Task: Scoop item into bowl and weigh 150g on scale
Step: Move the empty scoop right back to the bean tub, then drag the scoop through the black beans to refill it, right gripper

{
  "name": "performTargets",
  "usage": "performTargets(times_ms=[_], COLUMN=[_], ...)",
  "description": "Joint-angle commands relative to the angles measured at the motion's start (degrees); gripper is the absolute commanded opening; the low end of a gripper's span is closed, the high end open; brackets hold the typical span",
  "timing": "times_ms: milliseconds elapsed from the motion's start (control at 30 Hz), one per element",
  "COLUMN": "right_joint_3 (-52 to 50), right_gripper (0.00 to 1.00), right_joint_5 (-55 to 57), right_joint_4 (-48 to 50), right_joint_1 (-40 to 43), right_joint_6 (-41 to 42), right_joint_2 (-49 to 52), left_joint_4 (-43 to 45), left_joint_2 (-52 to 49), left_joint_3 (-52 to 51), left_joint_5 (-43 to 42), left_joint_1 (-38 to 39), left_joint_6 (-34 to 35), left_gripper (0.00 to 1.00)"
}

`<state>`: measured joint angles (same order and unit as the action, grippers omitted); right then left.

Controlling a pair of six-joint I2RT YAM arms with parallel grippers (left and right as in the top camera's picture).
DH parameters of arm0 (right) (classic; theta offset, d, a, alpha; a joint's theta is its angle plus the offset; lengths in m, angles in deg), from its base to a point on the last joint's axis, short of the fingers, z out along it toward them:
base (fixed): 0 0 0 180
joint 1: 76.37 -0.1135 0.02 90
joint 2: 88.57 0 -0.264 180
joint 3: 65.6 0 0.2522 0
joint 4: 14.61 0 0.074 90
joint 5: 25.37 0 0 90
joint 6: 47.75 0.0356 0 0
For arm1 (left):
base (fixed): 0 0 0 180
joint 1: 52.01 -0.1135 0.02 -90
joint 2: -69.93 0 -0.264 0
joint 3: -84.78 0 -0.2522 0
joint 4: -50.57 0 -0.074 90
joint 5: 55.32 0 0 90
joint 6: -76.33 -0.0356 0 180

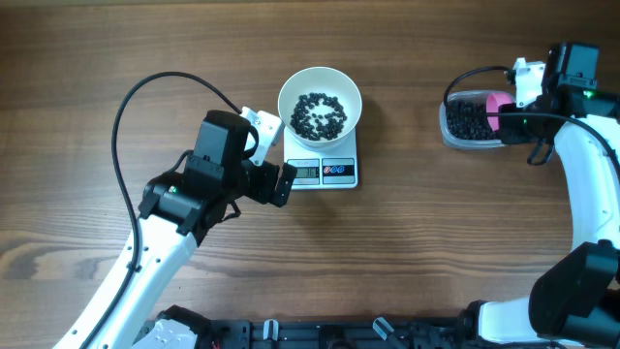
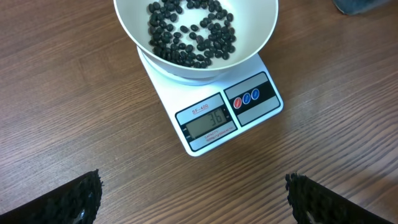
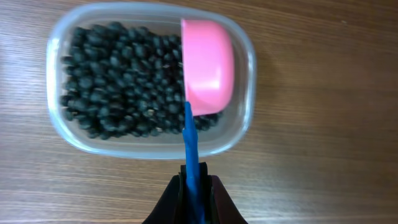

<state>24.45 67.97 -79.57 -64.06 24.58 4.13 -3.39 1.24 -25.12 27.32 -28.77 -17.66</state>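
Note:
The white bowl (image 1: 320,101) (image 2: 196,34) stands on the small white scale (image 1: 325,171) (image 2: 217,115), a thin layer of black beans (image 1: 319,113) (image 2: 191,34) in its bottom. My left gripper (image 1: 274,163) (image 2: 194,202) is open beside the scale's front left corner, holding nothing. At the right, a clear tub (image 1: 469,122) (image 3: 149,84) holds many more black beans (image 3: 121,81). My right gripper (image 1: 523,92) (image 3: 195,186) is shut on the blue handle (image 3: 190,146) of a scoop; its pink cup (image 1: 498,109) (image 3: 208,65) lies over the tub's right part, tipped on its side, mouth facing left.
A black cable (image 1: 145,92) loops over the table left of the bowl. The right arm's white link (image 1: 591,174) runs down the right edge. Bare wooden table (image 1: 407,252) surrounds the scale and the tub.

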Motion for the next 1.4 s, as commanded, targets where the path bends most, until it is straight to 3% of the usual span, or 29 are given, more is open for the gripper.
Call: performTargets(times_ms=[0, 333, 600, 733, 1167, 1367], right_joint_3=[-0.15, -4.61, -5.05, -5.05, -5.07, -5.07], right_gripper=[0.04, 0.04, 0.04, 0.04, 0.04, 0.04], right_joint_5=[3.69, -14.05, -15.74, -21.09, -21.51, -26.82], right_joint_4=[0.55, 0.42, 0.33, 0.55, -2.97, -3.69], right_joint_1=[0.13, 0.02, 0.09, 0.09, 0.22, 3.13], right_joint_6=[1.40, 1.22, 3.13, 1.99, 1.11, -2.01], right_joint_2=[0.74, 0.74, -0.39, -1.44, -1.42, -1.20], left_joint_4=[0.13, 0.13, 0.13, 0.13, 0.13, 0.11], left_joint_2=[-0.02, -0.02, -0.02, -0.02, -0.02, -0.02], left_joint_3=[-0.09, -0.09, -0.09, -0.09, -0.09, -0.09], left_joint_5=[0.13, 0.13, 0.13, 0.13, 0.13, 0.13], left_joint_1=[-0.22, -0.22, -0.22, -0.22, -0.22, -0.22], left_joint_6=[0.33, 0.33, 0.33, 0.33, 0.33, 0.33], left_gripper=[1.00, 1.00, 1.00, 1.00, 1.00, 1.00])
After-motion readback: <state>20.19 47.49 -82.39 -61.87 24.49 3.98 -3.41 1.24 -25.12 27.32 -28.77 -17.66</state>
